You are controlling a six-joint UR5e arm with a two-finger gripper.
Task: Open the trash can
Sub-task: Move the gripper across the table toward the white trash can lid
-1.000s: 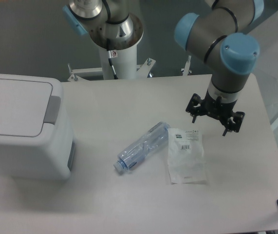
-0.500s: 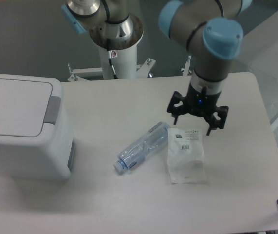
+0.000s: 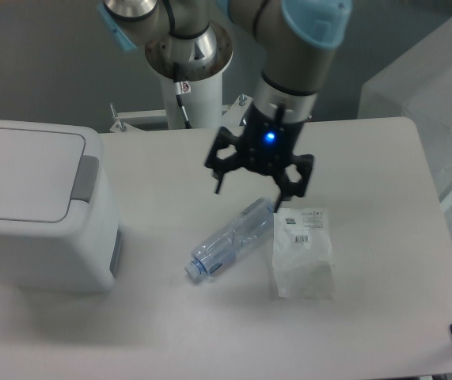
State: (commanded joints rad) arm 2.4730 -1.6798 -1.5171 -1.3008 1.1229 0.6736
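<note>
Pincer (image 3: 259,183) spread, empty, apparently above table – trash can (image 3: 39,207) lid shut, well apart.

I see a pale grey table (image 3: 170,332) with rounded corners carrying three things. At its left end sits the trash can (image 3: 39,210), lid flat and shut. Near the middle a clear plastic bottle (image 3: 232,240) lies on its side, cap toward the near edge, with a flat white plastic bag (image 3: 304,252) lying just beside it on the right.
</note>
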